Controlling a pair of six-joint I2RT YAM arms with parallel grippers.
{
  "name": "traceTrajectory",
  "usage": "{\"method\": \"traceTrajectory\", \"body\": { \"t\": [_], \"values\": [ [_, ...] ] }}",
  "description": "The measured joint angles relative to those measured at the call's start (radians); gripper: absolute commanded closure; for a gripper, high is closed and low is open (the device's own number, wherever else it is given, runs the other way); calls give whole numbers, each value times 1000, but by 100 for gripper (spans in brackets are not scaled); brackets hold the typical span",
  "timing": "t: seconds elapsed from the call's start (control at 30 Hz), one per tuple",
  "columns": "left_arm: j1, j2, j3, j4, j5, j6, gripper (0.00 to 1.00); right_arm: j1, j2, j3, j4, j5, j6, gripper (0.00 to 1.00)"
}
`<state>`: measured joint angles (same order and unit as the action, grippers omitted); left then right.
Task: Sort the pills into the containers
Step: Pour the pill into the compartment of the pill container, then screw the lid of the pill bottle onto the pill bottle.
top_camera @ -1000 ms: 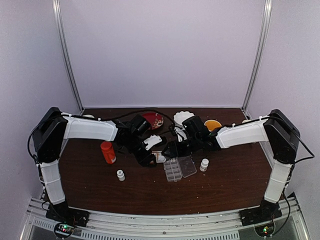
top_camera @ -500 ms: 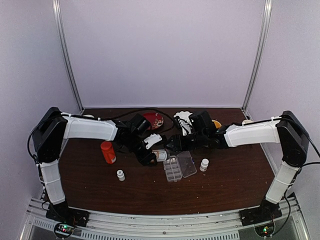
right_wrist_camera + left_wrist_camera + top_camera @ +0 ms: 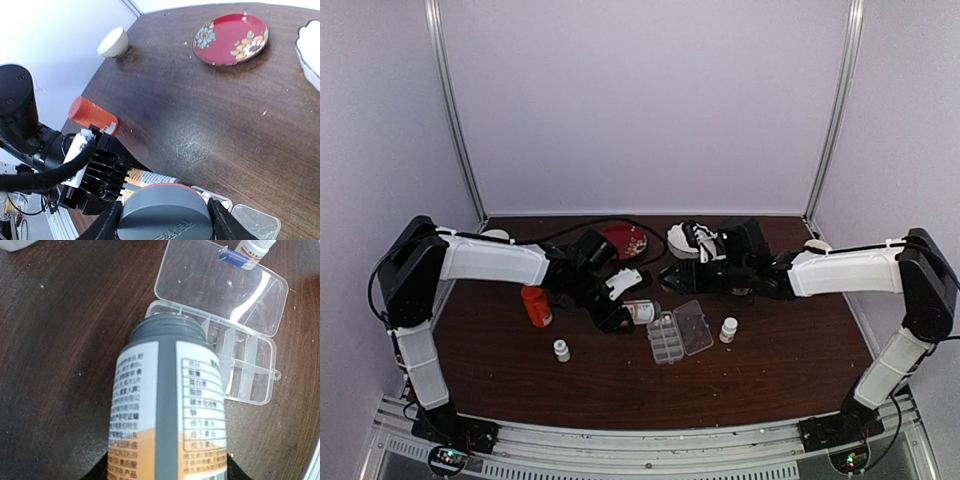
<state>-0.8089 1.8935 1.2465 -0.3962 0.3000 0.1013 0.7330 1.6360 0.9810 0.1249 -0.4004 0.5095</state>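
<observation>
The left gripper is clamped on the bottle, which is tilted forward. Its open grey mouth hangs over the nearest corner of the pill box. The right gripper, raised beyond the left one and to its side, is closed on the grey cap. We see a few pills in the cells by the bottle's mouth. We suppose the rest are inside the bottle, but its mouth faces away from the camera. The other cells, just ahead of the left gripper, look empty, and the lid lies open past them.

We judge that the danger is in the pouring. The mouth is wider than one cell, so a strong tilt can send many pills at once over the walls, onto the lid or the table. If the neck touches the light box, the box can slide.

The left wrist view shows the uncapped mouth and the bare cells, which are too small in the top view. Only the right wrist view shows where the cap is.
</observation>
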Motion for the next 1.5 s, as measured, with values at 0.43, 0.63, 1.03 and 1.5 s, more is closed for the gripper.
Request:
{"method": "traceTrajectory", "body": {
  "t": [0.43, 0.63, 1.03, 1.5],
  "values": [
    [8, -123, -151, 155, 78, -34, 100, -23, -93, -26, 29, -4, 13, 100],
    [30, -217, -247, 290, 146, -68, 100, -28, -171, -24, 20, -111, -17, 100],
    [33, -396, -357, 621, 258, -139, 100, -29, -314, 77, -93, -348, -118, 100],
    [33, -543, -514, 1190, 348, -256, 100, -39, -424, 106, -100, -475, -141, 100]
  ]
}}
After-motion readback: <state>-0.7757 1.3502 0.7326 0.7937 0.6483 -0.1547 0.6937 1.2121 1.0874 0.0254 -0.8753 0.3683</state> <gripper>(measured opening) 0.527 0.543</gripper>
